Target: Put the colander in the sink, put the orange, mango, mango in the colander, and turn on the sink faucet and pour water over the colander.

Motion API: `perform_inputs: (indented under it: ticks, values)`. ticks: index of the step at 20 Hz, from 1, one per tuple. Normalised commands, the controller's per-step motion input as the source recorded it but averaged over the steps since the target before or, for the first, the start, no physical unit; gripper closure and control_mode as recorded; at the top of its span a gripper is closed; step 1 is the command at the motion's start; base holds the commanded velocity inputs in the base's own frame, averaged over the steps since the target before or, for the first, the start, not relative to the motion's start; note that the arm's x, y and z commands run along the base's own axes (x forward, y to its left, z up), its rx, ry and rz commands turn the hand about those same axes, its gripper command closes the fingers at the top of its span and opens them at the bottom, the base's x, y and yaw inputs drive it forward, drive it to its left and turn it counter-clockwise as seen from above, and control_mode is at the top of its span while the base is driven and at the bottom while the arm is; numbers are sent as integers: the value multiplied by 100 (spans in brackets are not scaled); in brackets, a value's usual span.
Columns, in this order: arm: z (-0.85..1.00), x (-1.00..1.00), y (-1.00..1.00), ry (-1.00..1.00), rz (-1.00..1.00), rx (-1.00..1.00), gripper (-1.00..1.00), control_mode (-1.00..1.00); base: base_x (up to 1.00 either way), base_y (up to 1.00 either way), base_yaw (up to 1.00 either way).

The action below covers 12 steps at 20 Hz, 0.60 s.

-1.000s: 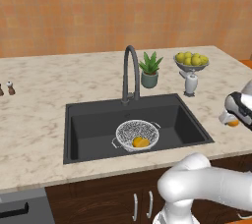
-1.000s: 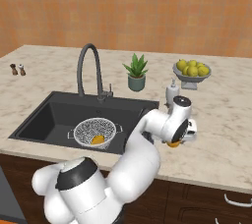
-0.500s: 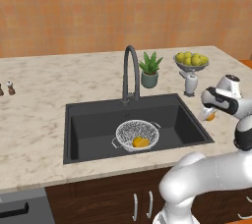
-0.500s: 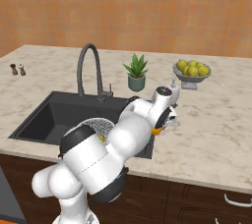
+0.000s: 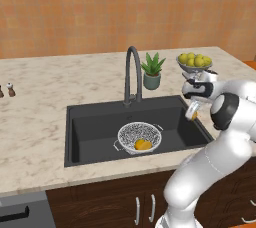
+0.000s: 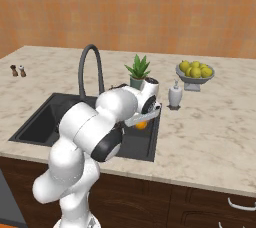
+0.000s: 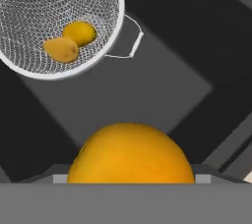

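My gripper (image 5: 192, 112) is shut on the orange (image 5: 194, 116) and hangs over the right end of the black sink (image 5: 95, 132). Seen from the hand, the orange (image 7: 130, 154) sits large at the bottom, above the sink floor (image 7: 147, 90). The white mesh colander (image 5: 127, 133) stands in the sink, left of the gripper, with two yellow-orange mangos (image 5: 142, 145) inside. From the hand the colander (image 7: 39, 7) lies at upper left, holding one mango (image 7: 79, 32) beside the other mango (image 7: 61, 49). The dark gooseneck faucet (image 5: 131, 72) rises behind the sink, with no water running. From the right base, the gripper (image 6: 142, 122) and the orange (image 6: 141, 124) are over the sink's right end, about midway between its back and front edges.
A potted plant (image 5: 151, 72) stands right of the faucet. A bowl of yellow-green fruits (image 5: 195, 62) and a white soap dispenser (image 6: 174, 94) are on the counter at the back right. Two small shakers (image 5: 10, 90) sit far left.
The arm has swung left from over the right counter, carrying the orange, and now holds it over the sink's right end. The colander and mangos have not moved.
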Motion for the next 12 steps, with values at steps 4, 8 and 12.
perform_inputs:
  ticks: [4,8,12]
  values:
    - [-7,6,74,1,10,0,100,-100,0,0,0]
    - [-19,0,66,1,6,1,100,-100,0,0,0]
    - [-31,-8,60,0,4,0,100,-100,0,0,0]
